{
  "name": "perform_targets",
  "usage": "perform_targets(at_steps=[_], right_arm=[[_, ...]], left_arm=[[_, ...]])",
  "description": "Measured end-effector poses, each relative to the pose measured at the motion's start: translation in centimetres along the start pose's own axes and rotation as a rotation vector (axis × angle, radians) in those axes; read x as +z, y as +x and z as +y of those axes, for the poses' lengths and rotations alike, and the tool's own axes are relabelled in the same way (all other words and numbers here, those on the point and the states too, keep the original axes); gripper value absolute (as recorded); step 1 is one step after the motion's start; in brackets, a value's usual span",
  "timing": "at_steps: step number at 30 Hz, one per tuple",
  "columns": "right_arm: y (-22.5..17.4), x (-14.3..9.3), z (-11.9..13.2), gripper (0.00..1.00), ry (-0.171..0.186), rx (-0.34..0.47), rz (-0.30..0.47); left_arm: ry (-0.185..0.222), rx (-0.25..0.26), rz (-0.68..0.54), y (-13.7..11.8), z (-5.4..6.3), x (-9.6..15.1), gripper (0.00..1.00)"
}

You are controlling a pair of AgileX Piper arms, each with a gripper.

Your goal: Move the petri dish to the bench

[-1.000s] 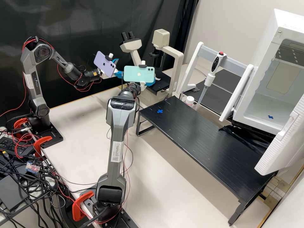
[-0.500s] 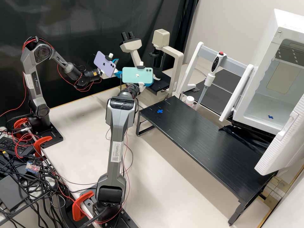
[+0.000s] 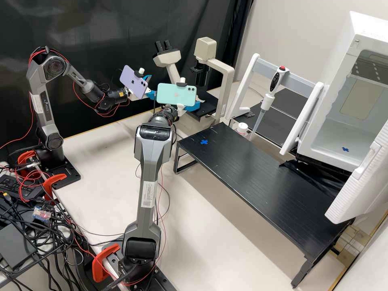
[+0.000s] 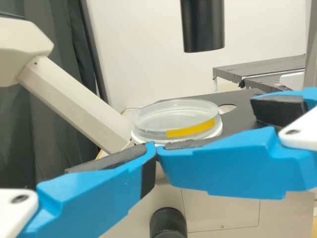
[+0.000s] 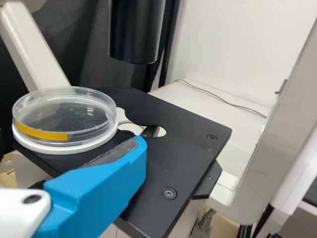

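In the high view, my left gripper (image 3: 150, 86) is beside the microscope and my right gripper (image 3: 192, 107) is at its stage. The clear petri dish (image 5: 81, 116), with a yellow strip, rests on a white holder on the black stage (image 5: 171, 163). One finger of my right gripper (image 5: 140, 148) extends past its near side. In the left wrist view, the right gripper's spread fingers come in beside the dish (image 4: 173, 116), one tip in front of it. Own left gripper (image 4: 150, 154) shows one finger there, apart from its mate. Both grippers are open and hold nothing.
The microscope (image 3: 226, 79) has a black tube (image 5: 136, 32) above the stage. A black raised bench (image 3: 258, 178) with a blue cross stands in front of it. Right of them are a pipette (image 3: 268, 95) on a stand, a small white pot (image 3: 242, 128) and an open white chamber (image 3: 331, 133).
The right arm's wrist and phone have shifted and turned slightly, and more of its blue finger shows near the stage. The left arm has kept still.
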Motion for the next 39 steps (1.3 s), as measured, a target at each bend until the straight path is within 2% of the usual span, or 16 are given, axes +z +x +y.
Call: perform_targets(at_steps=[10, 13, 19, 26, 36, 37, 39], right_arm=[[-0.2, -1.5, -0.2, 1.0, 0.068, 0.0, 0.006], [-0.2, -2.0, 0.1, 1.0, 0.046, 0.008, 0.014], [0.1, -2.7, 0.2, 1.0, 0.047, 0.015, 0.003], [0.2, -2.9, -0.5, 1.0, 0.04, 0.005, -0.017], [0.3, -3.2, -0.9, 1.0, -0.012, 0.034, -0.022], [0.3, -3.2, -1.0, 0.0, -0.012, 0.033, -0.023], [0.4, -3.2, -1.2, 0.0, -0.014, 0.032, -0.022]], left_arm=[[-0.008, 0.019, 0.004, 0.0, 0.2, 0.0, 1.0], [-0.016, 0.033, 0.013, 0.0, 0.3, -0.1, 1.0], [-0.017, 0.055, 0.012, 0.0, 0.5, -0.1, 1.0], [-0.022, 0.048, 0.018, 0.0, 0.4, -0.2, 1.0], [-0.03, 0.048, 0.029, 0.0, 0.4, -0.3, 1.0], [-0.03, 0.048, 0.029, 0.0, 0.4, -0.3, 1.0], [-0.031, 0.039, 0.031, 0.0, 0.3, -0.3, 1.0]])
